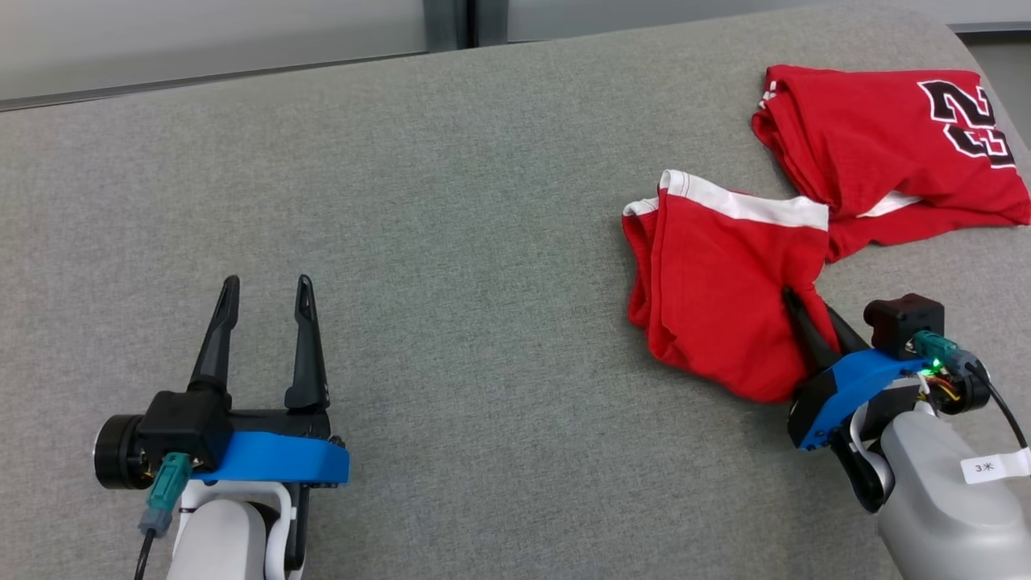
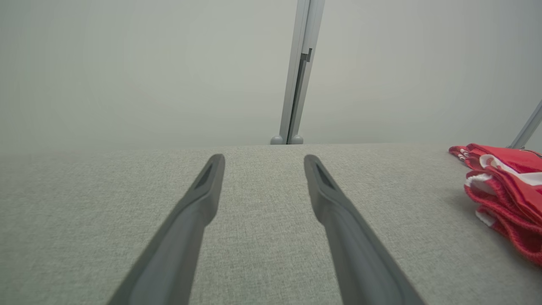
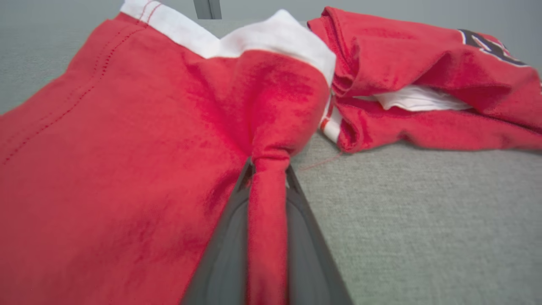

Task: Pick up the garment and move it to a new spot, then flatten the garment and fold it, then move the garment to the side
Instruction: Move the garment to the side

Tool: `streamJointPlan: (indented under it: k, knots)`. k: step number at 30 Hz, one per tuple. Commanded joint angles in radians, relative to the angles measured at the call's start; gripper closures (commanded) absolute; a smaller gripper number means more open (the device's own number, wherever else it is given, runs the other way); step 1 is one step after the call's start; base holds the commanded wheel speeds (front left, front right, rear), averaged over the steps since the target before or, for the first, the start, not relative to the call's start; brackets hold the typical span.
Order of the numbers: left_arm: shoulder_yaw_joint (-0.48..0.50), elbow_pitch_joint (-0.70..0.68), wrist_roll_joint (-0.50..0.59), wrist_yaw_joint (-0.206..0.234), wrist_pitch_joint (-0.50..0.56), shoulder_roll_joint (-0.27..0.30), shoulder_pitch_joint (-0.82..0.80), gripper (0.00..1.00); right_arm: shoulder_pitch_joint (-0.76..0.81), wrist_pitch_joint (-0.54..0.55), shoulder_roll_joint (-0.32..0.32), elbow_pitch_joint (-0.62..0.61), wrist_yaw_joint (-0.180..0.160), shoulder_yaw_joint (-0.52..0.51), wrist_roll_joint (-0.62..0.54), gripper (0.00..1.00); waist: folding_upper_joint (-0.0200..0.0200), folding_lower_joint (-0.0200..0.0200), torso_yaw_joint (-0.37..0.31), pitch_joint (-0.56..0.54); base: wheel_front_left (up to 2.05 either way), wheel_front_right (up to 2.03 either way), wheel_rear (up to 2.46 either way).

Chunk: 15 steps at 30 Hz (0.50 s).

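The grey table [image 1: 483, 242] holds two folded red garments on the right. The right gripper [image 1: 809, 314], at four o'clock, pinches a fold of the nearer one; the left gripper [image 1: 267, 283], at eight o'clock, hovers with fingers spread.

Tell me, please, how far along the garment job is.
Flattening and folding finished: the red garment is a folded bundle. In hand: the right gripper is shut on a pinch of its fabric. Remaining: setting aside; the left gripper is open.

Red garment [image 1: 717, 322] w/ white trim [image 1: 749, 205], another w/ blk-white numerals [image 1: 966, 121]; grey woven surface [image 1: 483, 242]
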Motion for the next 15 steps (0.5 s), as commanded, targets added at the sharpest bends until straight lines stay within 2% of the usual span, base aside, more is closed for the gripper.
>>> streamJointPlan:
  k: [1, 8, 15]
  knots:
    - [0.005, -0.001, 0.007, -0.005, -0.002, 0.001, -0.014, 0.00, 0.008, -0.002, -0.010, -0.014, 0.000, -0.005, -0.005, 1.00, 0.0000, -0.0001, -0.003, 0.003, 0.00, 0.00, 0.00]
    - [0.014, -0.004, 0.016, -0.018, -0.002, 0.000, -0.034, 0.00, -0.075, -0.003, -0.060, -0.085, 0.000, 0.012, -0.053, 1.00, 0.0000, -0.0001, 0.010, 0.031, 0.00, 0.00, 0.00]
    - [0.023, -0.031, 0.021, -0.026, -0.002, 0.000, -0.053, 0.00, -0.244, 0.006, -0.184, -0.049, 0.000, 0.098, -0.082, 1.00, 0.0000, -0.0001, 0.029, 0.083, 0.00, 0.00, 0.00]
